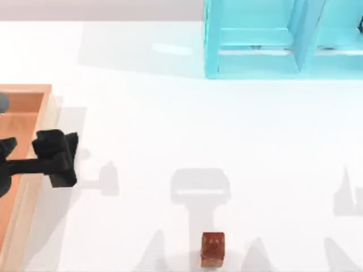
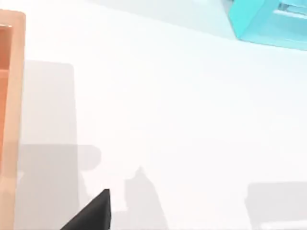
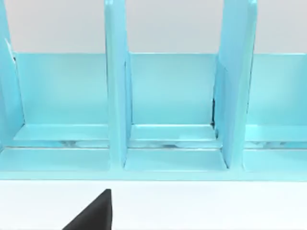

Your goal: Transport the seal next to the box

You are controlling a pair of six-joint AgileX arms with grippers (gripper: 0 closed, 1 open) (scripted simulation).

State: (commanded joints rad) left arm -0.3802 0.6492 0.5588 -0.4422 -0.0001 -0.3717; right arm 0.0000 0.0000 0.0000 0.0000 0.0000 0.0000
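The seal [image 1: 212, 249] is a small reddish-brown block standing alone on the white table near the front edge, a little right of centre. The box [image 1: 49, 113], shallow and wooden with a tan rim and an orange-brown inside, lies at the table's left edge. Its rim [image 2: 19, 96] also appears in the left wrist view. My left gripper [image 1: 55, 158] hangs over the box's right rim, far to the left of the seal. A black part of my right gripper [image 3: 93, 214] faces the cyan shelf.
A cyan-blue shelf [image 1: 283, 37] with upright dividers stands at the back right, and it appears close up in the right wrist view [image 3: 168, 96]. White tabletop [image 1: 170, 124] stretches between the box, the shelf and the seal.
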